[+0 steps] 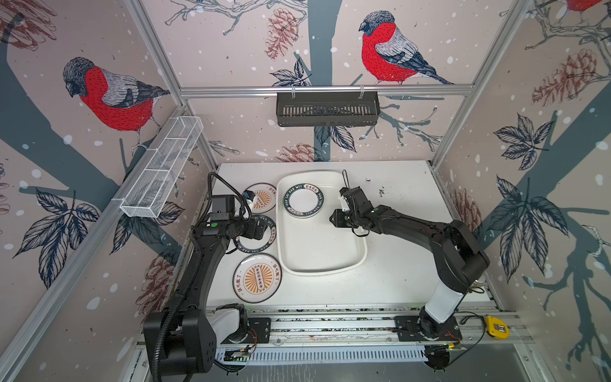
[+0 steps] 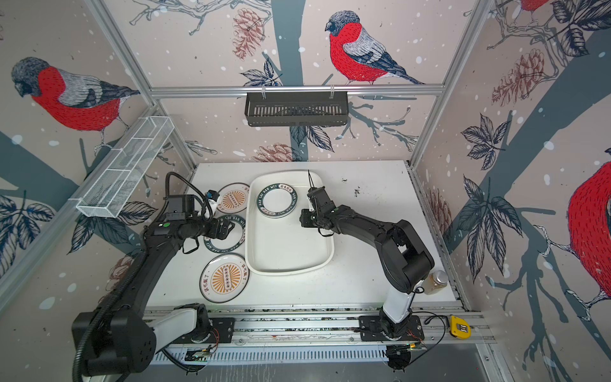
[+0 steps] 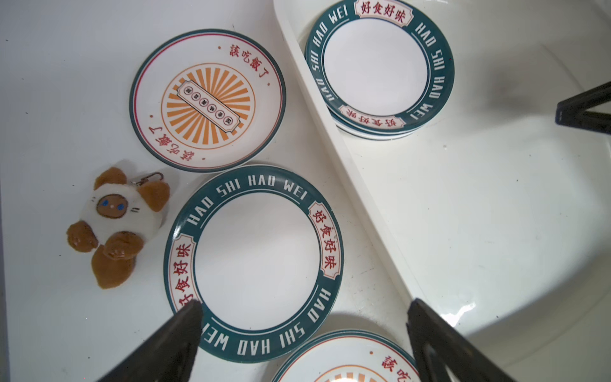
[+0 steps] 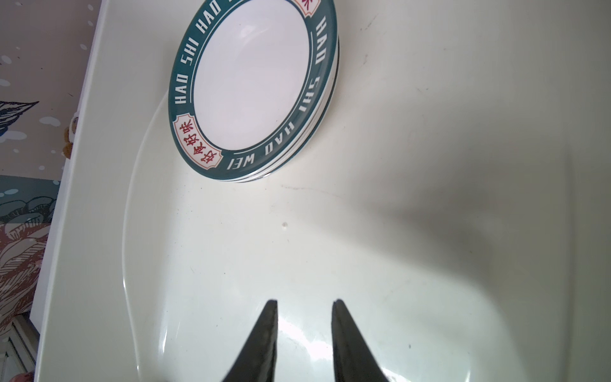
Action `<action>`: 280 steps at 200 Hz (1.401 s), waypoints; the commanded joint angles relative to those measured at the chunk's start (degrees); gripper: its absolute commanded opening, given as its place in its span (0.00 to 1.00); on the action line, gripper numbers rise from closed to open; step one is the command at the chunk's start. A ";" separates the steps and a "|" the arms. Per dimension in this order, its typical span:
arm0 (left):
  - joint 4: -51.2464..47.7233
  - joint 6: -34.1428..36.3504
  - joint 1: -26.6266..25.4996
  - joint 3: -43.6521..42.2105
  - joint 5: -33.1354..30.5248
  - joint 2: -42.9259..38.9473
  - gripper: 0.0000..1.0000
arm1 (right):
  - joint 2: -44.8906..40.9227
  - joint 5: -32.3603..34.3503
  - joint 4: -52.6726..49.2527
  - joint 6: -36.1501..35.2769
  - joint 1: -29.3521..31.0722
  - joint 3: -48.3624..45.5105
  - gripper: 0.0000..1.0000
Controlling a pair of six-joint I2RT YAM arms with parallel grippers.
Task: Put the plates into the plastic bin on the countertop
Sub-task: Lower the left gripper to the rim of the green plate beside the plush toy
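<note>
Nearest the front edge of the countertop [image 1: 396,274], an orange sunburst plate [image 1: 257,278]; just beyond, a green-lettered plate [image 3: 258,261] beneath the left gripper [image 3: 304,306], jaws wide, empty. Farther back, a second sunburst plate [image 1: 264,198] and, inside the plastic bin [image 1: 317,244], a stack of green-rimmed plates [image 1: 303,200]; right gripper [image 4: 304,302] over the bin floor, barely parted, empty. Looks rigid, glossy, likely slippery and chippable; calls for a pinch across the rim.

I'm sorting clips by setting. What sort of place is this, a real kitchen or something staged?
Probably a staged robot test cell, not a real kitchen: an aluminium frame holds bird wallpaper panels, and two robot arms are mounted on a rail along the countertop's front edge.
</note>
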 commanded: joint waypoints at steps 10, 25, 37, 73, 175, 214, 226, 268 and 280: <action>-1.88 7.67 0.43 -1.94 2.53 0.36 0.93 | -1.76 -0.04 1.45 0.35 0.00 -1.12 0.30; -2.11 9.53 0.69 -2.60 2.10 0.19 0.92 | -2.19 -0.04 1.24 0.31 -0.08 -1.10 0.30; -2.35 11.13 0.75 -3.30 1.72 -0.03 0.92 | -2.25 -0.12 0.68 0.30 -0.08 -0.76 0.30; -1.76 12.88 2.62 -5.68 -1.00 0.15 0.93 | -2.25 -1.18 0.82 1.03 0.05 -0.79 0.31; -10.98 19.67 21.78 2.32 11.55 16.55 0.88 | -0.95 -1.28 2.69 2.54 2.20 -0.26 0.31; -13.87 21.79 27.12 6.04 16.41 24.95 0.88 | -1.35 -1.92 3.89 2.80 2.40 -1.14 0.31; -15.01 22.87 28.50 6.34 18.01 27.76 0.86 | -1.41 -2.05 4.23 2.97 2.40 -1.31 0.31; -17.28 26.31 32.62 10.64 22.20 34.77 0.82 | -2.10 -2.48 5.05 2.90 2.63 -1.76 0.31; -17.23 26.55 32.89 10.99 23.12 35.99 0.81 | -2.08 -2.53 5.05 2.85 2.64 -1.84 0.31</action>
